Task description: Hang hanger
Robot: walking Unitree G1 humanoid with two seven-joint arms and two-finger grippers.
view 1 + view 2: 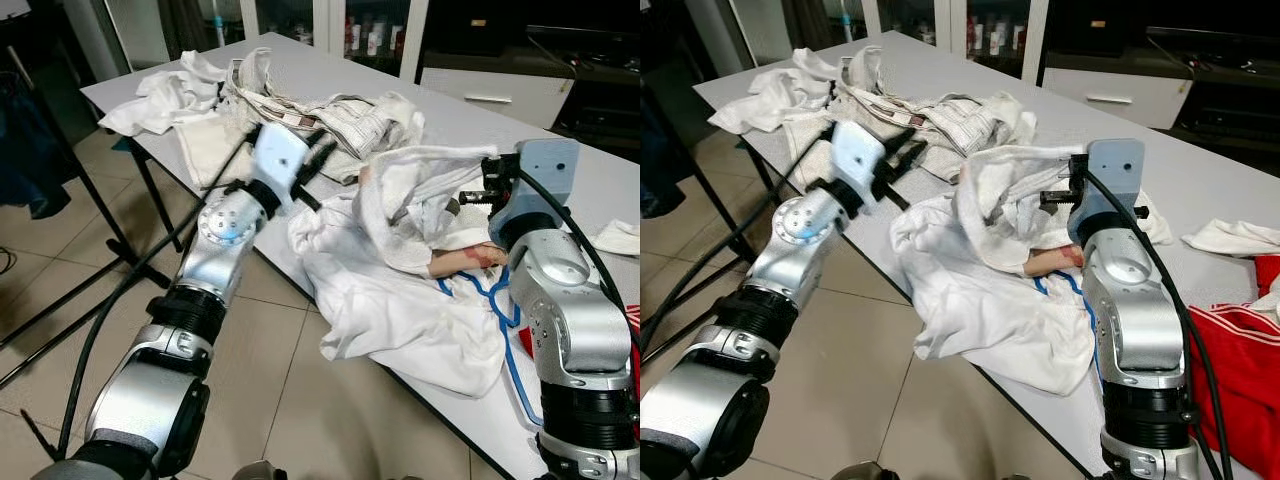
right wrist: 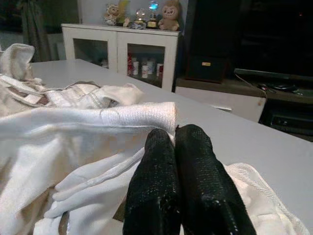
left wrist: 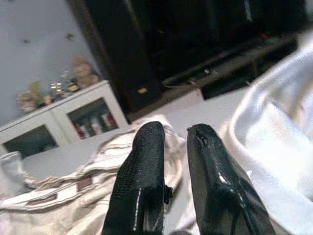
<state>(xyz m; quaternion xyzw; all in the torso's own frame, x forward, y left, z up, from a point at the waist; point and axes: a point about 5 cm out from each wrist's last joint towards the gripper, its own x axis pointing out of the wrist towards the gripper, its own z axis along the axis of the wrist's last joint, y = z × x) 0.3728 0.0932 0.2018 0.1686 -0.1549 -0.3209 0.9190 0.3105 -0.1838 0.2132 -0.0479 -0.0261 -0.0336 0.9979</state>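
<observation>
A blue hanger (image 1: 503, 320) lies on the tabletop's (image 1: 420, 100) near edge, half under a white garment (image 1: 400, 300). Above it, the right claw (image 2: 173, 142) pinches a white cloth's (image 2: 88, 122) hem. Farther left, the left claw (image 3: 173, 142) hovers slightly spread near striped clothes (image 1: 350, 120).

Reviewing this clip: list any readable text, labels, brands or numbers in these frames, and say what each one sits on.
None can be read.
Patterned garment on the table: dark markings, too blurred to tell if lettering.
Bottles in the white cabinet: labels too small to read.
Small tag on the dark unit: blurred, unreadable.
Left gripper, right gripper, blue hanger: no markings visible.
</observation>
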